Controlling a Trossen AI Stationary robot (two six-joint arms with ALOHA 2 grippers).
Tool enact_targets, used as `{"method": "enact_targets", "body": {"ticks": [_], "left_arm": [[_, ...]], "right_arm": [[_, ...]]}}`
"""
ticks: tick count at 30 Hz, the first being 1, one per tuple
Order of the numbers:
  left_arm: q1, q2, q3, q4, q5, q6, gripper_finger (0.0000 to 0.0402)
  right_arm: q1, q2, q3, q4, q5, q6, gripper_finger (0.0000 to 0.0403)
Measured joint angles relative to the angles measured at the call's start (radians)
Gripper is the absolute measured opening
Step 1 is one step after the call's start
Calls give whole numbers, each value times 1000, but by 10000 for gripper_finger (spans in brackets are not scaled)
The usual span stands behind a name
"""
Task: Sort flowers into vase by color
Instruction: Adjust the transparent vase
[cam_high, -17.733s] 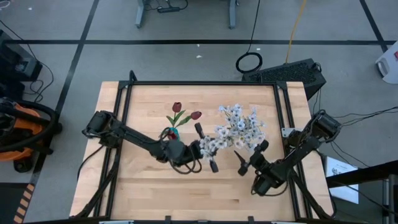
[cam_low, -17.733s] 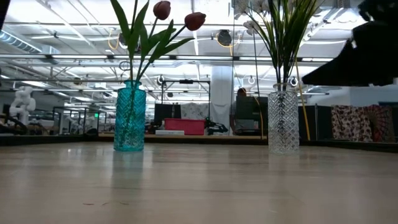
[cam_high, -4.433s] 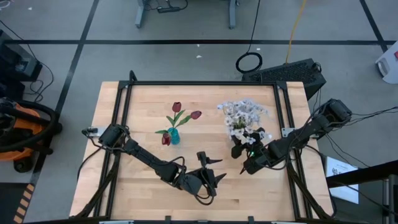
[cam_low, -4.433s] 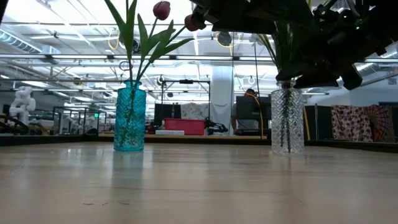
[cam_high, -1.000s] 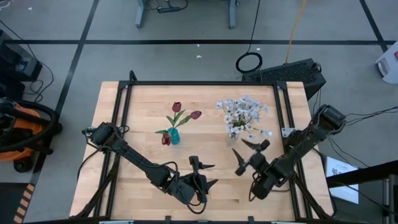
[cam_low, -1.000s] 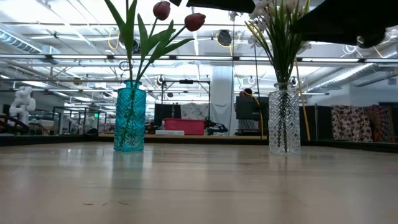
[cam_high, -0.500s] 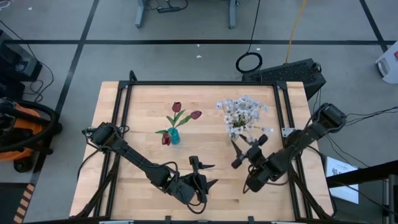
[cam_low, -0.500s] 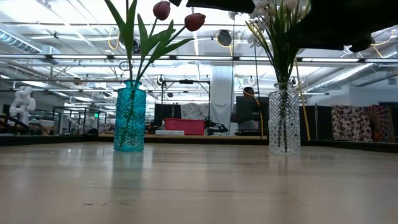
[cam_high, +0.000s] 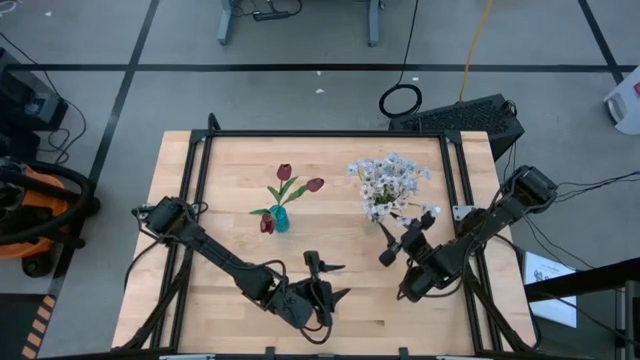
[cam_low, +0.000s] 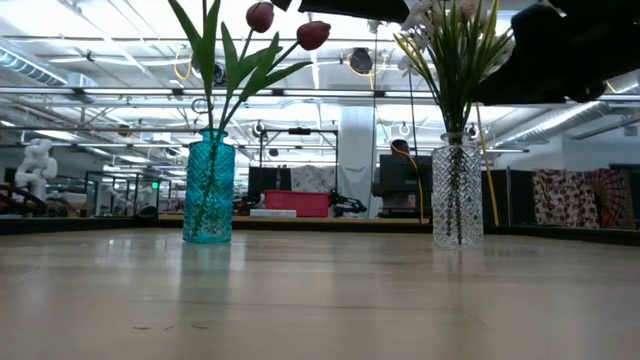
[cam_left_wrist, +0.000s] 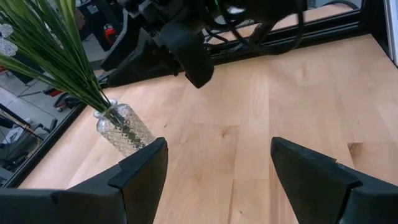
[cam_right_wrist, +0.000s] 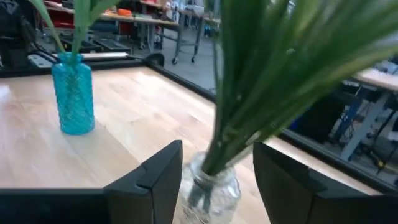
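Observation:
Red tulips (cam_high: 285, 172) stand with their stems in a blue vase (cam_high: 281, 219) at the table's middle left. White flower sprays (cam_high: 390, 180) stand in a clear glass vase (cam_low: 457, 190) to its right. My right gripper (cam_high: 405, 238) is open, just on the near side of the clear vase. In the right wrist view its fingers (cam_right_wrist: 163, 177) stand on either side of the green stems (cam_right_wrist: 217, 134) above the vase's neck (cam_right_wrist: 208, 190), with a gap on each side. My left gripper (cam_high: 335, 278) waits open over the near middle of the table.
Black frame rails (cam_high: 200, 160) run along the table's left, far and right edges. Bare wood (cam_high: 230, 240) lies between the vases and the near edge. In the left wrist view my right arm (cam_left_wrist: 186, 50) hangs dark beyond the clear vase (cam_left_wrist: 124, 130).
My right gripper has moved toward the table's far edge, up to the clear vase, and has turned at the wrist. The stems now stand between its fingers. The vases and tulips have stayed in place, but the white sprays that reached to my left gripper are now gathered over the clear vase.

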Motion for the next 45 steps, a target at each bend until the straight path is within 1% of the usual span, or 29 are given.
{"method": "enact_targets", "body": {"ticks": [3,5,9,13,15,18,21,28,31,38,45], "left_arm": [[-2,0,0,2,0,-1,289],[-2,0,0,2,0,-2,289],[4,0,0,4,0,-3,289],[5,0,0,12,0,-3,289],[5,0,0,12,0,-3,290],[5,0,0,12,0,-3,289],[5,0,0,13,0,-3,290],[5,0,0,24,0,-2,289],[5,0,0,24,0,-3,290],[5,0,0,24,0,-2,289],[6,0,0,24,0,-2,289]], "right_arm": [[-9,0,0,-72,0,97,185],[-22,0,0,-76,5,114,185],[-40,0,0,-53,43,108,185],[-45,0,0,-5,87,63,183],[-45,0,7,10,107,34,176],[-50,0,34,15,113,-22,153],[-60,0,49,16,111,-63,118],[-79,0,52,20,103,-63,33],[-79,0,52,23,103,-60,7],[-76,0,53,31,85,-64,12],[-76,0,53,33,47,-74,5]]}}
